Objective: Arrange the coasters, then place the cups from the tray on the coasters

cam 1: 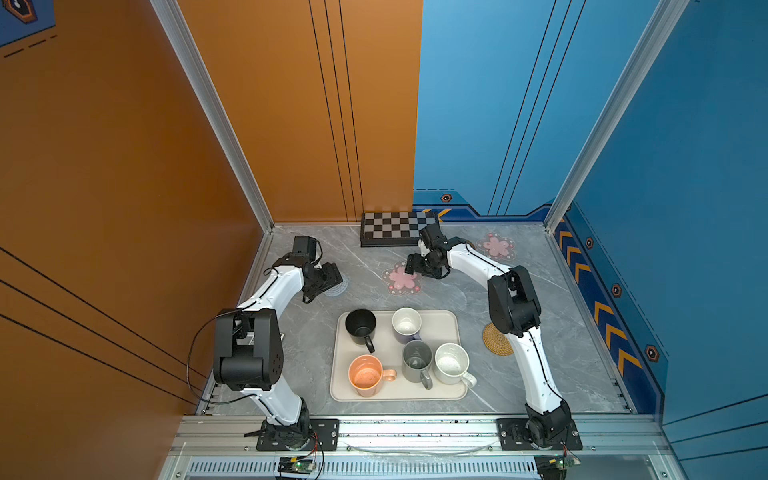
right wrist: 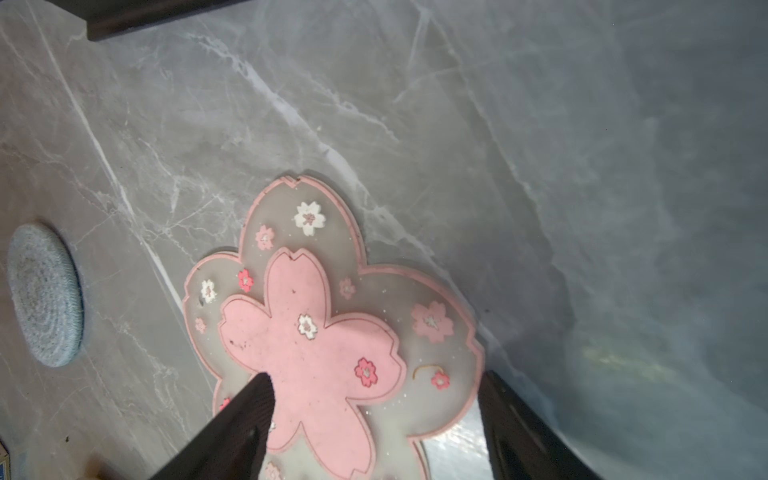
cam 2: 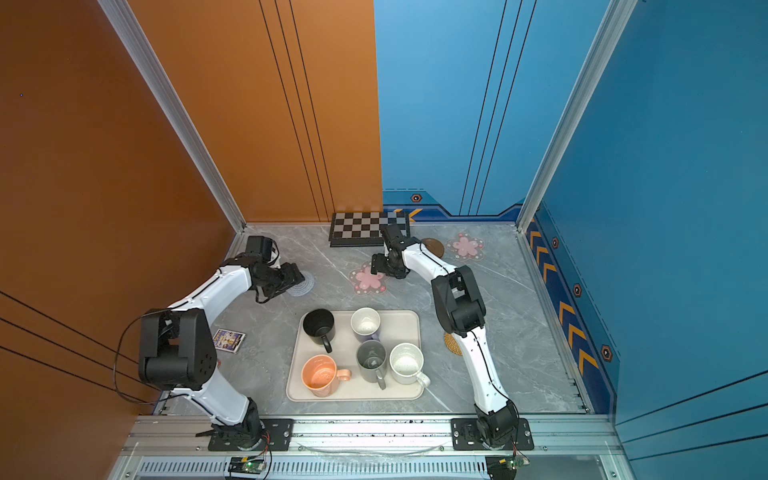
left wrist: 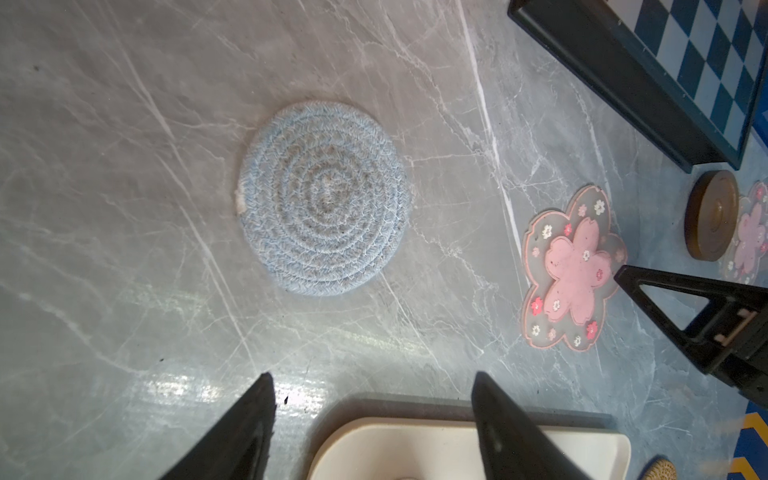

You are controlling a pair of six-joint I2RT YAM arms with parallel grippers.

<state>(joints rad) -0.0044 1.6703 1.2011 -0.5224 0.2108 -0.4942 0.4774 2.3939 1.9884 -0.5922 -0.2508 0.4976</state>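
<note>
Five cups [cam 1: 417,359] upright on the tray [cam 1: 440,320] at mid desk [cam 1: 494,388], left claw [left wrist: 372,376] wide and empty near the blue-grey coaster [left wrist: 324,199], right claw [right wrist: 376,376] wide over the pink flower coaster [right wrist: 307,332] (contact not discernible)

Both top views: high at front, looking down on whole table [cam 1: 582,324]. Wrist cams close, tilted down, sharing middle pink flower coaster [left wrist: 573,266].
</note>
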